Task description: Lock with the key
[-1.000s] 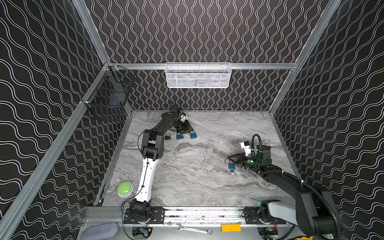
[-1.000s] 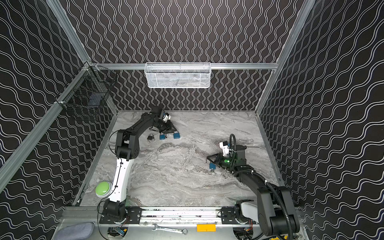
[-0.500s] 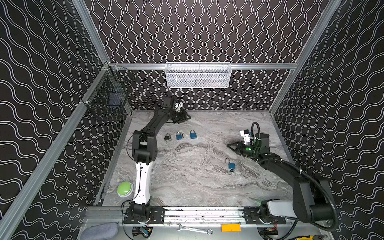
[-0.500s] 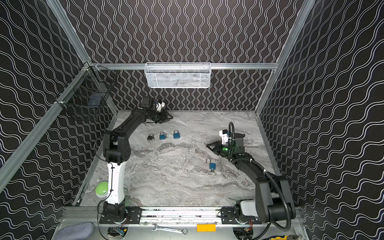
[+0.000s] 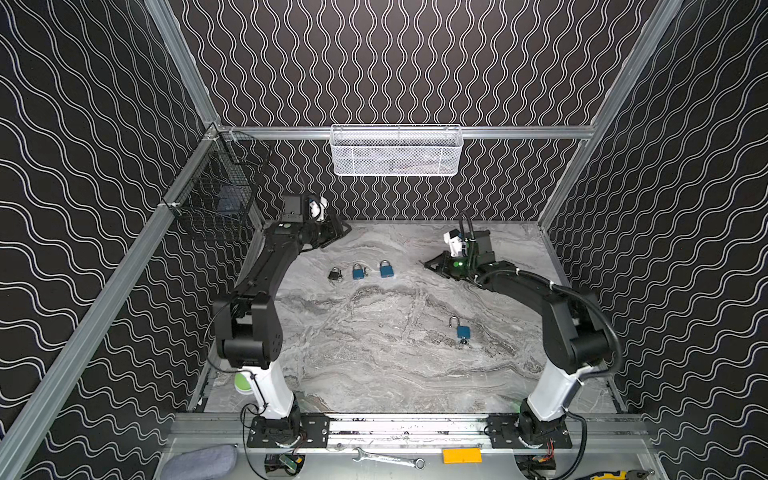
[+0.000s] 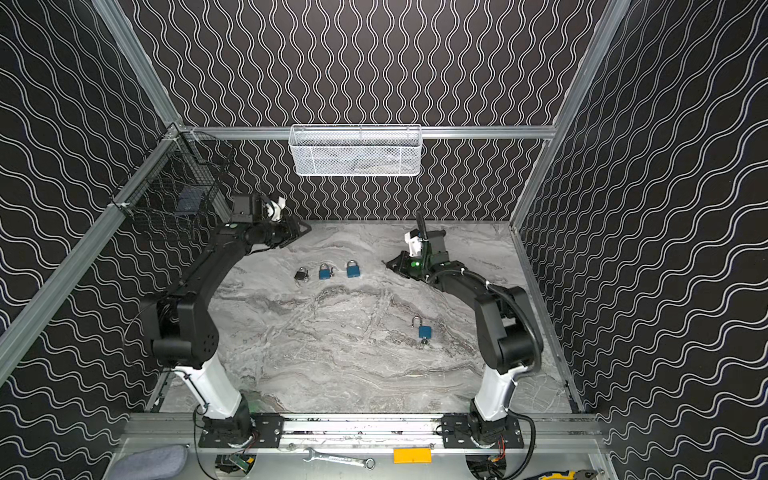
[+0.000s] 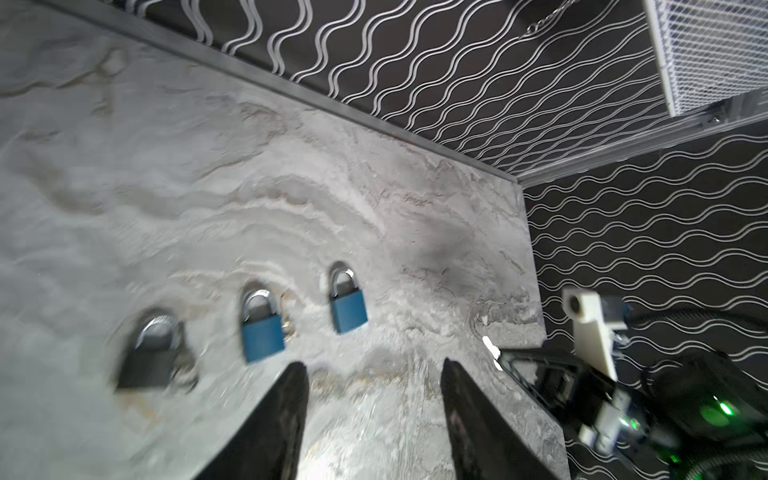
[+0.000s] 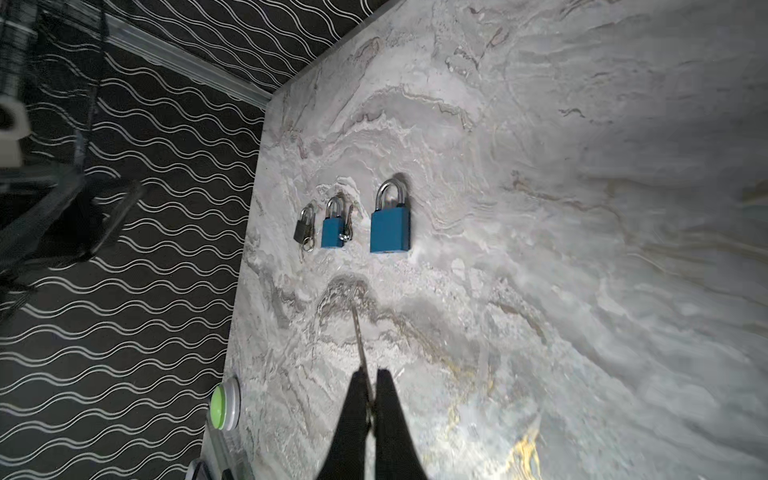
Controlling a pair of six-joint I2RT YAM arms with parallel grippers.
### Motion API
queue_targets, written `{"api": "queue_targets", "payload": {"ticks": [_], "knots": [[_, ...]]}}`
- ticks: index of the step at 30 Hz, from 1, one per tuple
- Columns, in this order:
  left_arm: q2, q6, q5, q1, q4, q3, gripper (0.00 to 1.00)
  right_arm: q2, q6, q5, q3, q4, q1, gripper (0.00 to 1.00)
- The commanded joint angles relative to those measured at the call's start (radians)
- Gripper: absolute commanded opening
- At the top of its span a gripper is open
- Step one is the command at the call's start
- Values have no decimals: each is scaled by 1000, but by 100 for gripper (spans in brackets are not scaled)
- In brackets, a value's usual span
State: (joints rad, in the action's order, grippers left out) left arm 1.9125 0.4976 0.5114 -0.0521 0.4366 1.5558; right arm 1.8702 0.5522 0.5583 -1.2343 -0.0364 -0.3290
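Observation:
My right gripper (image 8: pixel 371 374) is shut on a thin metal key (image 8: pixel 358 328) whose blade sticks out past the fingertips. In both top views it hovers at the back right (image 5: pixel 428 264). A blue padlock (image 5: pixel 462 330) with its shackle open lies alone on the marble table, nearer the front than this gripper. A black padlock (image 5: pixel 334 274) and two blue ones (image 5: pixel 358 271) (image 5: pixel 386 269) lie in a row with shackles closed. My left gripper (image 7: pixel 374 370) is open and empty, raised at the back left (image 5: pixel 345 229) behind that row.
A white mesh basket (image 5: pixel 397 151) hangs on the back wall and a black wire basket (image 5: pixel 216 199) on the left wall. A green button (image 8: pixel 224 405) sits at the table's front left. A wrench (image 5: pixel 388 458) lies on the front rail.
The left gripper has lifted away from the row of padlocks toward the back left and opened wider. The right gripper has pulled back from the open padlock, still shut on the key.

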Motion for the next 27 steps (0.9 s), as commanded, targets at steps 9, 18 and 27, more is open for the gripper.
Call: {"api": "queue_targets", "payload": {"ticks": [9, 18, 27], "knots": [[-277, -2, -106, 3, 13, -278, 74, 278, -15, -112, -225, 12, -66, 0], [-459, 5, -164, 6, 58, -443, 77, 395, -6, -132, -332, 15, -86, 0], [-566, 4, -248, 9, 139, -504, 87, 438, 19, -181, -363, -1, -102, 0]]}}
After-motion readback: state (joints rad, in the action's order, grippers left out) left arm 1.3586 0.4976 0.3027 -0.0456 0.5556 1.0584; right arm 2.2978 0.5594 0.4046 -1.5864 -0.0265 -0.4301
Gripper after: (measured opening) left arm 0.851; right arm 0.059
